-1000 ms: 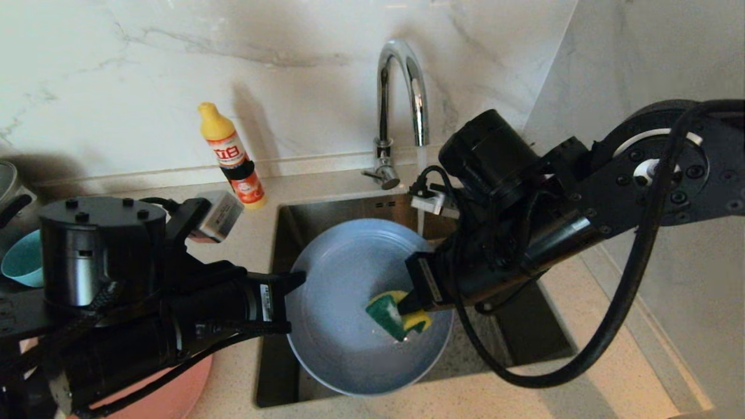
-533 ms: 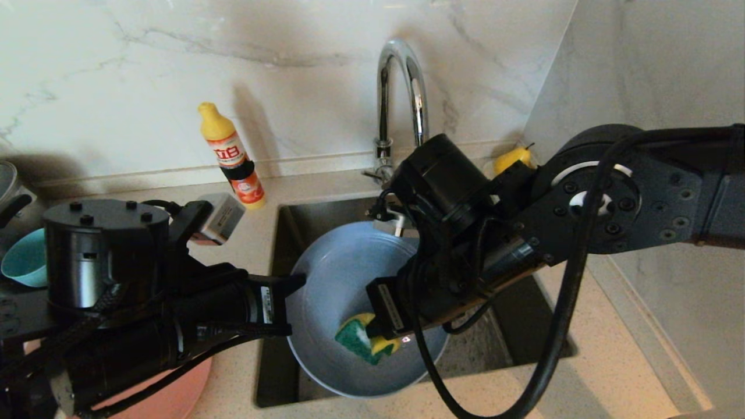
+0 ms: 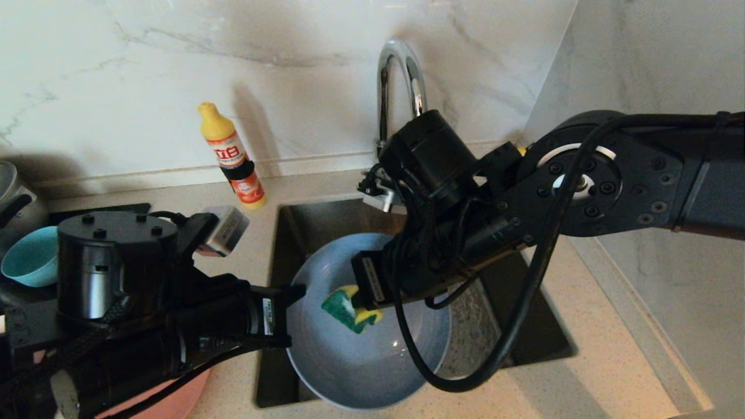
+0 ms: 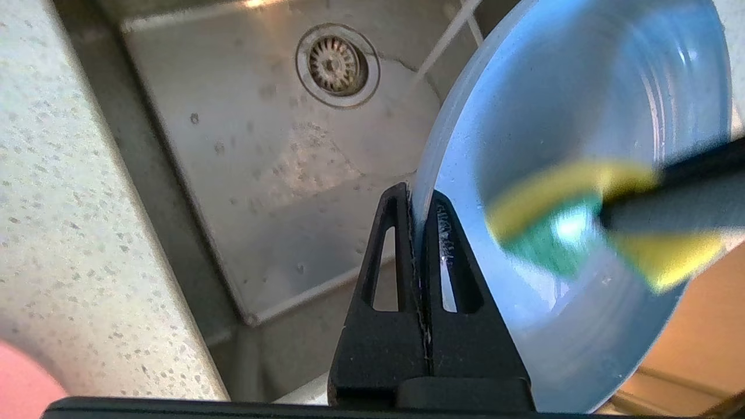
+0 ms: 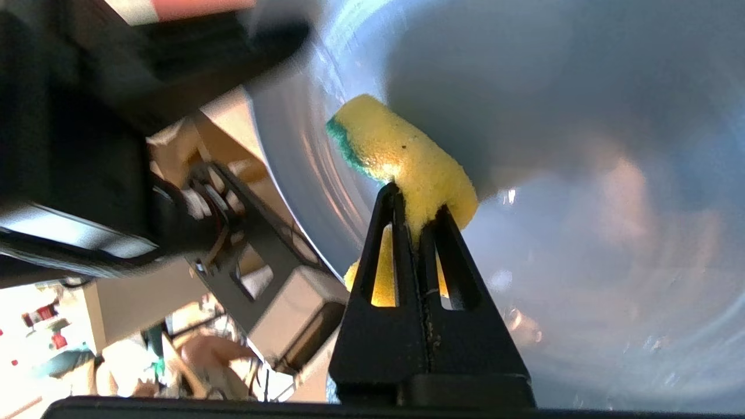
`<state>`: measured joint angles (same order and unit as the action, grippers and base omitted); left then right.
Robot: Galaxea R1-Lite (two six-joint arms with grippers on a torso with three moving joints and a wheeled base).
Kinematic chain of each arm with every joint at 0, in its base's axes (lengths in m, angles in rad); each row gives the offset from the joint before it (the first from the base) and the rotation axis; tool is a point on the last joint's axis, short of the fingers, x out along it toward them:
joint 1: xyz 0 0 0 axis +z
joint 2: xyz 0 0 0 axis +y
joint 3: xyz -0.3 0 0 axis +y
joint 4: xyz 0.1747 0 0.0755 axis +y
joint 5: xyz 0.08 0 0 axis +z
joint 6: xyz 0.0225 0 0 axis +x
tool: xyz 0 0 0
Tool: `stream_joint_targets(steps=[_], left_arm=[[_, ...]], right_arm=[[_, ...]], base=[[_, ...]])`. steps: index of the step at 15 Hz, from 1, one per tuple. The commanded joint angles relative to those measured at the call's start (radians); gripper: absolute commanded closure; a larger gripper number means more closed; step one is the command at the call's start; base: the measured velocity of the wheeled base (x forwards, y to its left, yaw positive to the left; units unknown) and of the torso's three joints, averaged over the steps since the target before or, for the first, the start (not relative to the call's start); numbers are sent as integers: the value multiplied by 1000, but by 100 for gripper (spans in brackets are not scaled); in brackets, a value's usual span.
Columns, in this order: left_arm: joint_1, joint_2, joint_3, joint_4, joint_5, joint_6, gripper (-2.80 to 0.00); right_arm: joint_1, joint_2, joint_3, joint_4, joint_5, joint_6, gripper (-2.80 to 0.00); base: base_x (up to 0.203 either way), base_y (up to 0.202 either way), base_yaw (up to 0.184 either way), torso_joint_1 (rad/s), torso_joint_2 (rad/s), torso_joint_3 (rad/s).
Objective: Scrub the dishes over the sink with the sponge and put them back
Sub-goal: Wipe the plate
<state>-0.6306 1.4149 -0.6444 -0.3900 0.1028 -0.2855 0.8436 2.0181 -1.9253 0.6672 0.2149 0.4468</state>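
Observation:
A grey-blue plate (image 3: 372,361) (image 4: 582,116) (image 5: 582,233) hangs tilted over the steel sink (image 3: 524,326). My left gripper (image 3: 294,311) (image 4: 416,201) is shut on the plate's left rim. My right gripper (image 3: 364,305) (image 5: 416,206) is shut on the yellow and green sponge (image 3: 343,308) (image 5: 401,157) (image 4: 559,233), which presses on the upper left part of the plate's inner face. A teal bowl (image 3: 29,262) sits at the far left of the counter. Under my left arm, at the bottom left, a pink plate (image 3: 169,401) shows its edge.
A yellow dish soap bottle (image 3: 233,157) stands on the counter left of the sink. The chrome gooseneck faucet (image 3: 398,87) rises behind my right arm. The drain strainer (image 4: 336,64) lies in the sink floor. A steel pot (image 3: 9,192) is at the far left edge.
My right gripper has dragged the sponge across the plate from its right side to its upper left. The left gripper and the plate have shifted slightly lower in the view.

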Motion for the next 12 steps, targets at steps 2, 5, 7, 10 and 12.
stream_joint_targets(steps=[2,5,7,10,12], left_arm=[[0,-7,16,-3,0,-3,0],[1,-15,15,-3,2,-1,0],[2,-17,7,-4,2,-1,0],[2,-28,-6,-4,2,-1,0],[3,-30,-9,-4,2,-3,0]], right_arm=[[-31,-17,-4,-15,0,2,0],[-86,-34,-1,-4,0,-1,0],[-106,-50,6,33,-1,-2,0],[-113,-61,23,110,-1,-3,0],[-113,-81,50,124,0,-6,0]], base=[[0,0,0,0,0,0],[0,0,0,0,0,0],[0,0,0,0,0,0],[0,0,0,0,0,0],[0,0,0,0,0,0]])
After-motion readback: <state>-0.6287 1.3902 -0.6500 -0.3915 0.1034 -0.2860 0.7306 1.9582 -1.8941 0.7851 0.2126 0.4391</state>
